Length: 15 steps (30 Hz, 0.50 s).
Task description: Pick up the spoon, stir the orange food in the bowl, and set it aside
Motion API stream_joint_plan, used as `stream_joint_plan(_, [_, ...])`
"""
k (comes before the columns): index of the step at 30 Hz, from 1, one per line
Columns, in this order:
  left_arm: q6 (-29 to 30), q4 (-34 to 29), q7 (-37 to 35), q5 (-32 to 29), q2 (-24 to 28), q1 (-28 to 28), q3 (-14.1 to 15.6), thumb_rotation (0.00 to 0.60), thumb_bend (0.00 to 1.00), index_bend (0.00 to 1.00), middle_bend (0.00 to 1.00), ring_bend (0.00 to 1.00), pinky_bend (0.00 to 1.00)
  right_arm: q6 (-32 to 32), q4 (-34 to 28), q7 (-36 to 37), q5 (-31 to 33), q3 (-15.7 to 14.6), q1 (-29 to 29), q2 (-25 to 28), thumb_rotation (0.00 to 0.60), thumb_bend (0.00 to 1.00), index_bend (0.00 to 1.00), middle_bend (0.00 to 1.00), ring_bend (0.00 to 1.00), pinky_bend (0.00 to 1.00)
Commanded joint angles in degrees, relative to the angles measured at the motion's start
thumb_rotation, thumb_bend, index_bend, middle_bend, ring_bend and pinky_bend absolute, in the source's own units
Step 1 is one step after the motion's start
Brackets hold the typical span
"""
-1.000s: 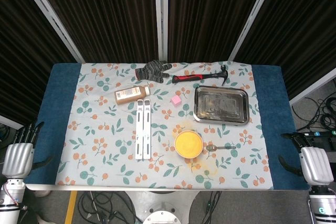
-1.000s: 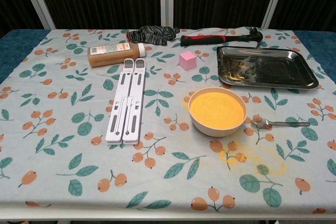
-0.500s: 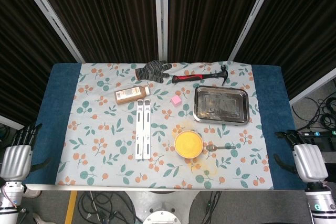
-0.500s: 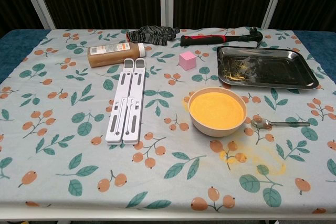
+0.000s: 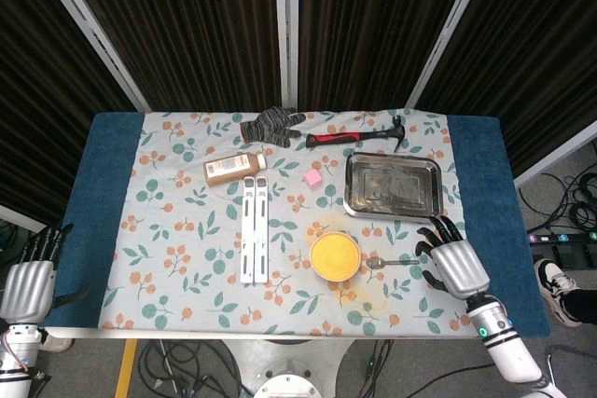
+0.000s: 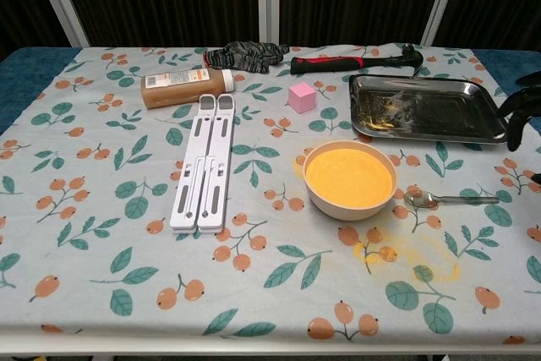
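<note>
Now the right hand (image 5: pixel 454 263) is over the tabletop (image 5: pixel 103 193), near the spoon's handle end; 1.0 s ago it sat off the right edge, so approach phase has begun. Hand state: released, fingers spread, holding nothing. In chest view only dark fingertips (image 6: pixel 517 103) show at the right edge, near the metal tray (image 6: pixel 428 107). Spoon (image 5: pixel 392 261) lies flat on the cloth just right of the bowl (image 5: pixel 335 255), bowl-end toward the bowl, handle pointing right toward the hand; not yet touched. Bowl holds the orange food (image 6: pixel 350 177), w/ yellow smears on the cloth beside it. Left hand (image 5: pixel 30 277) is off the left tabletop edge, released, no involvement, approx. same spot as before. Judgement: pick-up not yet done; stir and set-aside remain. Next move likely needs a low pinch on the thin handle, which lies flush w/ the cloth, so slip risk is probable.
</note>
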Motion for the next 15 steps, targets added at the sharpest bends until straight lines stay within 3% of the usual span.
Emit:
stream_joint_plan(1, [-0.3,0.3,-0.3,-0.1,-0.2,-0.1,0.0,0.6,0.0,0.12,0.09,0.08,0.12,-2.7,4.5,-2.1,1.7,0.0,2.1,-4.3,0.6,0.22,0.45,0.2,0.0,0.0])
stream_joint_plan(15, [-1.2,1.6,-1.4,-0.6,-0.9,-0.2,0.1,0.6,0.0,0.12,0.09,0.08,0.12,-5.7,15.1,-2.3,3.9,-0.9,4.9,-13.2,0.6,0.28,0.48,0.2,0.0,0.0])
